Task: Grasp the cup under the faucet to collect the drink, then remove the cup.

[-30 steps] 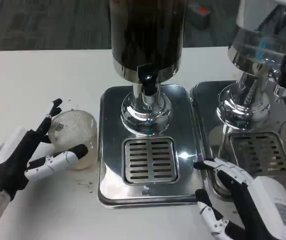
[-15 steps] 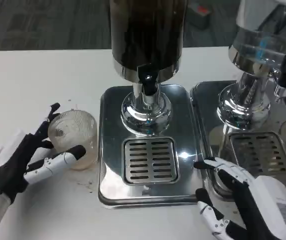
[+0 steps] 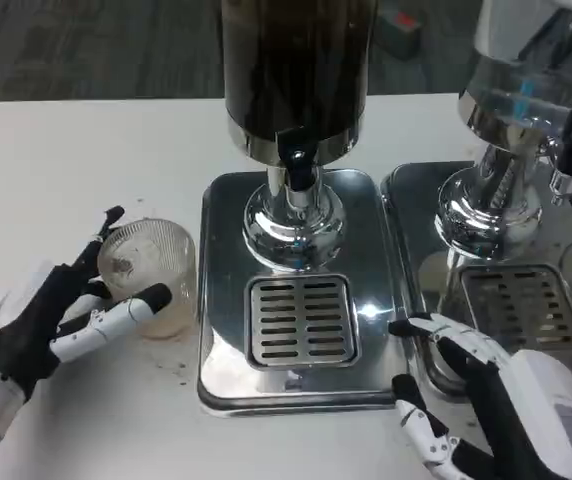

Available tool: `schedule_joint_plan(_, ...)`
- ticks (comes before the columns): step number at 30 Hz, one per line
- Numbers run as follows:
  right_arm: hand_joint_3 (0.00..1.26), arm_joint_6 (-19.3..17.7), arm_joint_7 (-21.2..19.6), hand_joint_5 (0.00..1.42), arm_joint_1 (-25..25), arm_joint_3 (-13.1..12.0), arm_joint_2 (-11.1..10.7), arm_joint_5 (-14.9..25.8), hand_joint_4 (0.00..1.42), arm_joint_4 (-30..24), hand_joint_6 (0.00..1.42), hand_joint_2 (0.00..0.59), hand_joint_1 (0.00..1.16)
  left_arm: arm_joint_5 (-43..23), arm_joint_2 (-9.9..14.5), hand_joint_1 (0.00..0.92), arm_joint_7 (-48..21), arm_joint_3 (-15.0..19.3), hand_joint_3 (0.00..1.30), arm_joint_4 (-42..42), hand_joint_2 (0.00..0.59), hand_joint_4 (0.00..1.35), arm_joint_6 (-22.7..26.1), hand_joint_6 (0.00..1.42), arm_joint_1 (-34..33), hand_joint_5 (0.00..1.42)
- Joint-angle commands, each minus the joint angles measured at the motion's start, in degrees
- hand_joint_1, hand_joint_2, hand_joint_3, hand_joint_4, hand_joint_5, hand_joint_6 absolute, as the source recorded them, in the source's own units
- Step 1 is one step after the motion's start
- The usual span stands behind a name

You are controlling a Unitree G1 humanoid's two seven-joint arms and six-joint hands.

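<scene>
A clear ribbed cup [image 3: 154, 270] stands upright on the white table, left of the drip tray [image 3: 221, 250]. My left hand [image 3: 61, 315] wraps it from the left: fingers behind its rim, thumb [image 3: 126, 310] pressed against its front wall. The black faucet [image 3: 296, 165] of the dark drink dispenser [image 3: 296, 70] hangs over the slotted grate [image 3: 301, 320], which has nothing on it. My right hand [image 3: 481, 400] hovers at the tray's front right corner, fingers spread, holding nothing.
A second steel dispenser [image 3: 511, 130] with its own tray and grate [image 3: 511, 305] stands to the right. A few small drops or crumbs [image 3: 176, 368] lie on the table in front of the cup. White table [image 3: 66, 160] stretches to the left.
My left hand has closed in slightly on the cup, its upper fingertip dropping a little toward the rim. The cup and my right hand have stayed put.
</scene>
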Motion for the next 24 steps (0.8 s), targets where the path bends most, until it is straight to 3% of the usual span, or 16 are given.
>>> schedule_joint_plan(1,0.31,0.3,0.4,0.19,0.2,-0.4,0.1,0.6,0.21,0.1,0.32,0.479,0.37,2.5,-0.4,0.216,1.1,-1.7,0.0,1.2,0.005,0.07,0.2,0.34,-0.8,0.22)
schedule_joint_plan(14,0.32,0.4,0.2,0.2,0.2,-0.5,0.3,0.9,0.21,0.4,0.32,0.479,0.37,7.3,0.0,0.245,7.8,-4.3,0.0,0.7,0.0,0.11,3.2,0.39,-1.3,0.26)
schedule_joint_plan(24,0.33,0.5,0.0,0.21,0.8,-0.7,0.5,1.0,0.21,0.1,0.34,0.479,0.37,8.4,-0.6,0.267,11.1,-5.0,0.1,-0.1,0.005,0.23,5.9,0.51,-1.0,0.36)
